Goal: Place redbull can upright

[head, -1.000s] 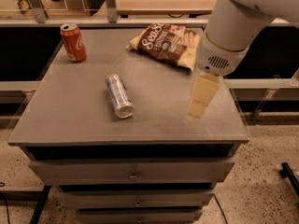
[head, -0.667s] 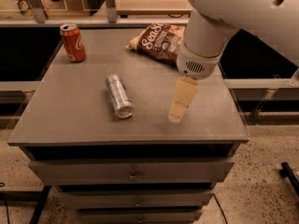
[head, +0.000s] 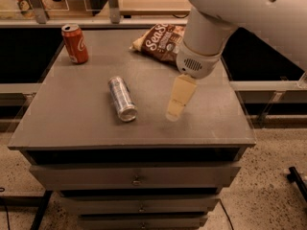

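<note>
Cream gripper [head: 173, 113] hangs low over grey cabinet top [head: 76, 123], tip down; spread or closed: cannot tell. Slim redbull can [head: 122, 98] lies on side just left of gripper, not touching. Red cola can [head: 75, 43] upright far back-left; snack bag [head: 160, 41] behind gripper.

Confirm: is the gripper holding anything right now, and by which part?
Nothing is held. The gripper hangs above the tabletop beside the redbull can, apart from it; the can lies on its side.
</note>
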Robot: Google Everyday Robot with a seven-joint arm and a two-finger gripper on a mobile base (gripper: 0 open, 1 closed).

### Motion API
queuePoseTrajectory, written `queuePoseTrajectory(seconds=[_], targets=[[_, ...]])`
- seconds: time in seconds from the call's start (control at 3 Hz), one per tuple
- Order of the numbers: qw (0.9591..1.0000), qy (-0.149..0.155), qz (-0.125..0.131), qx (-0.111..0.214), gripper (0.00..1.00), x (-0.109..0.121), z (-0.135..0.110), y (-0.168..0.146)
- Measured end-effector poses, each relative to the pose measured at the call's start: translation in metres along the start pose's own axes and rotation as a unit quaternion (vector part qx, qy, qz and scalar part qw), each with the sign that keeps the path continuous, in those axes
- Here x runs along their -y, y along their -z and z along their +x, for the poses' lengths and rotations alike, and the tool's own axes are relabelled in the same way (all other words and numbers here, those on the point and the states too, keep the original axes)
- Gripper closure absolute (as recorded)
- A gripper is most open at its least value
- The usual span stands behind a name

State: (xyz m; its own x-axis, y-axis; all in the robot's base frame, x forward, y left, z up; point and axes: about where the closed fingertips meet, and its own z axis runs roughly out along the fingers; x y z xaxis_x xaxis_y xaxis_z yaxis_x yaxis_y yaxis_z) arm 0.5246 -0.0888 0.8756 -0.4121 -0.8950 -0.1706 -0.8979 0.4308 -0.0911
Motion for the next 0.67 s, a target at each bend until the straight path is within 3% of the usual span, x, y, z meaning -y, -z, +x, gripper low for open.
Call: queuePoseTrajectory(seconds=[0.67], targets=[[0.9948, -0.096, -0.008, -0.034, 0.0, 0.009, -0.086, -0.011]])
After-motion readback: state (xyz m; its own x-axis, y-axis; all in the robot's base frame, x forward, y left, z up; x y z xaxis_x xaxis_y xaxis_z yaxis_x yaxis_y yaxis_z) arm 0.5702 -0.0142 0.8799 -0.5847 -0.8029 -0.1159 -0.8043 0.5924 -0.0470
